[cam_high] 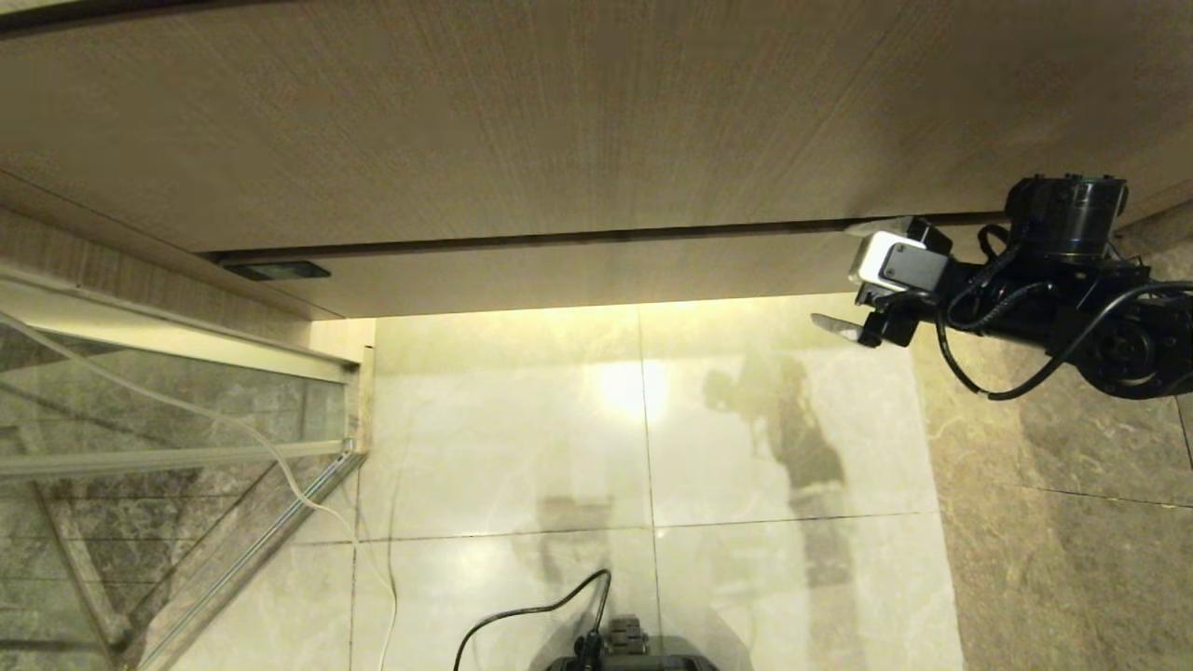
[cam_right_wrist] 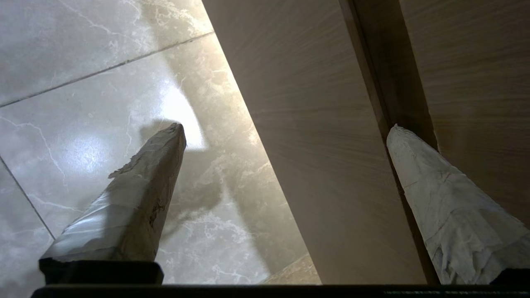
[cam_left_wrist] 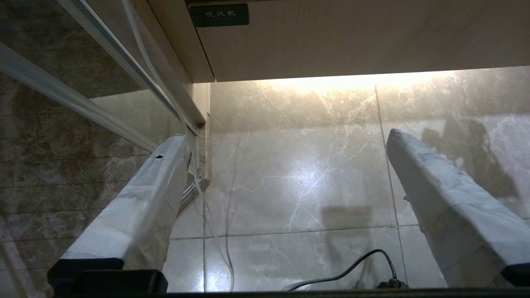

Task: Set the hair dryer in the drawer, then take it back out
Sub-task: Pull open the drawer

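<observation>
A glossy pale marble floor (cam_high: 643,466) was lit by a warm strip of light from twelve o'clock, under a tall wood-grain panel (cam_high: 522,112). A glass partition (cam_high: 140,447) in a metal frame was seen at nine o'clock, darker marble tiles (cam_high: 1072,540) at three o'clock

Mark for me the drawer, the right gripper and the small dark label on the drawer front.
drawer (cam_high: 578,275): head view, middle of its flat closed front.
right gripper (cam_high: 853,278): head view, midway between its open fingertips.
dark label (cam_left_wrist: 219,15): left wrist view, centre of the plate with white characters.
</observation>
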{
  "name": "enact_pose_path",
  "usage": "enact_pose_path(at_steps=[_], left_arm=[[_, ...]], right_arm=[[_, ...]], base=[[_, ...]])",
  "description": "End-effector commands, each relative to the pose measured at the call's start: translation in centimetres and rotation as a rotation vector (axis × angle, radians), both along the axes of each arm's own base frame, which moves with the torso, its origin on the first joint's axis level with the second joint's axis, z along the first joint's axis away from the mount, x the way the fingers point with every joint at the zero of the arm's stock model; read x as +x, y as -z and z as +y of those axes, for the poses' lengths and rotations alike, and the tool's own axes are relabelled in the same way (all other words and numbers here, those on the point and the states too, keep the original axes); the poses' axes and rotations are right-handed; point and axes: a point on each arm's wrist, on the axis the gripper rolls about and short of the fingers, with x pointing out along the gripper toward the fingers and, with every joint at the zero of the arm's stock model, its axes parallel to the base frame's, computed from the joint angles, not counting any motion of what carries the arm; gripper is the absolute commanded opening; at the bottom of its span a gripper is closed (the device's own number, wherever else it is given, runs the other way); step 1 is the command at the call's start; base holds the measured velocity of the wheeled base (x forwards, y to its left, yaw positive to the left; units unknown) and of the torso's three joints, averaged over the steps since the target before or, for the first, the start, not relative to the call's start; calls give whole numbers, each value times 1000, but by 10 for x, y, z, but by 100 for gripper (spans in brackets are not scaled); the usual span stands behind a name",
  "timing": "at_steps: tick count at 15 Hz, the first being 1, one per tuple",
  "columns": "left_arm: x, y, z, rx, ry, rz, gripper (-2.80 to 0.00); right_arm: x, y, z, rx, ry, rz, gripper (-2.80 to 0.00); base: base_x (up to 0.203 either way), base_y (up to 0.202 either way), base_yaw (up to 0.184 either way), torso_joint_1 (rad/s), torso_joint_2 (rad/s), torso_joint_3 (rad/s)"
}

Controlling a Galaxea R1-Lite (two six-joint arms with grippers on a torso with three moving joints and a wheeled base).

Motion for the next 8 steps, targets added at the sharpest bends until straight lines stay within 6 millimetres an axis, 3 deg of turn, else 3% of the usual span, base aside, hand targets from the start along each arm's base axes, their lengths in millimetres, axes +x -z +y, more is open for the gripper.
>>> enact_pose_path(at_steps=[1, 8], left_arm=[[4, 11, 0, 0, -1, 37, 0], [4, 11, 0, 0, -1, 38, 0]], right_arm=[[0, 2, 3, -6, -10, 4, 0], [5, 11, 10, -8, -30, 19, 0]], base=[[0, 0, 0, 0, 0, 0], [0, 0, 0, 0, 0, 0]])
